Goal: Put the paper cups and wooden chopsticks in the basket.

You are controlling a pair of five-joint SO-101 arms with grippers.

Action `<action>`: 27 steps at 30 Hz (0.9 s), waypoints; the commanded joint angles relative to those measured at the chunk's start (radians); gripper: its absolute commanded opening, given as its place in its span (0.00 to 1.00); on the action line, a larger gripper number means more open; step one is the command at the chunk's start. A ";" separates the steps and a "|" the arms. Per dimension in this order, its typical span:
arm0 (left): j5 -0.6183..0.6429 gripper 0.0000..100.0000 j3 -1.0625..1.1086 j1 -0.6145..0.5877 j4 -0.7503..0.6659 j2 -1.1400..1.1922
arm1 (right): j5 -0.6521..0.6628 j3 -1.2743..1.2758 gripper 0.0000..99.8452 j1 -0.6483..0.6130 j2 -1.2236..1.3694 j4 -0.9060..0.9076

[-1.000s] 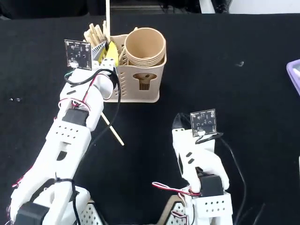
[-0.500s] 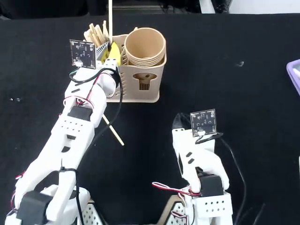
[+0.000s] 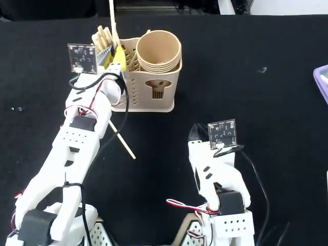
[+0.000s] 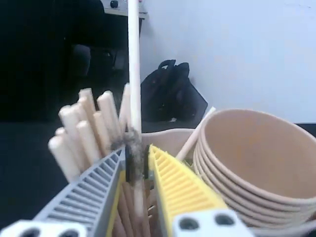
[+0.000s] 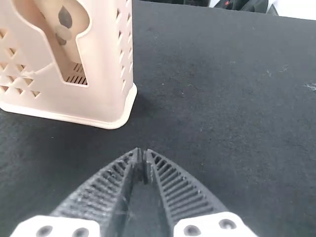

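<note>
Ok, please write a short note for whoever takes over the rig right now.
Left gripper: shut on the held chopstick, upright above the basket's chopstick side.
Right gripper: shut, empty, near the table in front of the basket.
Done: paper cups stacked in the basket; several chopsticks stand beside them.
Left: lower the held chopstick in, then fetch the loose chopstick lying on the table by the left arm.

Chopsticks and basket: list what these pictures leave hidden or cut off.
- Held chopstick: top end cut off by the left wrist view's edge; lower end lost behind the left gripper.
- Loose chopstick: far end under the left arm, high view.
- Basket floor: covered by paper cups, high view.
</note>
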 commanded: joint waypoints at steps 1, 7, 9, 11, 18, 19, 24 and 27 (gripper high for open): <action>0.077 0.10 -0.008 -0.031 -0.018 -0.011 | 0.011 -0.005 0.02 -0.011 -0.079 -0.023; 0.080 0.10 -0.008 -0.039 -0.018 -0.011 | 0.011 -0.005 0.02 -0.011 -0.079 -0.023; 0.080 0.10 -0.016 -0.038 -0.018 -0.011 | 0.011 -0.005 0.02 -0.011 -0.079 -0.023; 0.080 0.10 -0.018 -0.031 -0.020 -0.014 | 0.011 -0.005 0.02 -0.011 -0.079 -0.023; 0.087 0.10 -0.028 -0.027 -0.018 -0.129 | 0.011 -0.005 0.02 -0.012 -0.079 -0.023; 0.083 0.10 -0.036 -0.019 -0.017 -0.155 | 0.011 -0.005 0.02 -0.012 -0.079 -0.023; 0.080 0.10 -0.044 -0.008 0.120 -0.310 | 0.011 -0.005 0.02 -0.012 -0.079 -0.023; 0.071 0.10 -0.041 -0.041 0.362 -0.450 | 0.011 -0.005 0.02 -0.011 -0.079 -0.020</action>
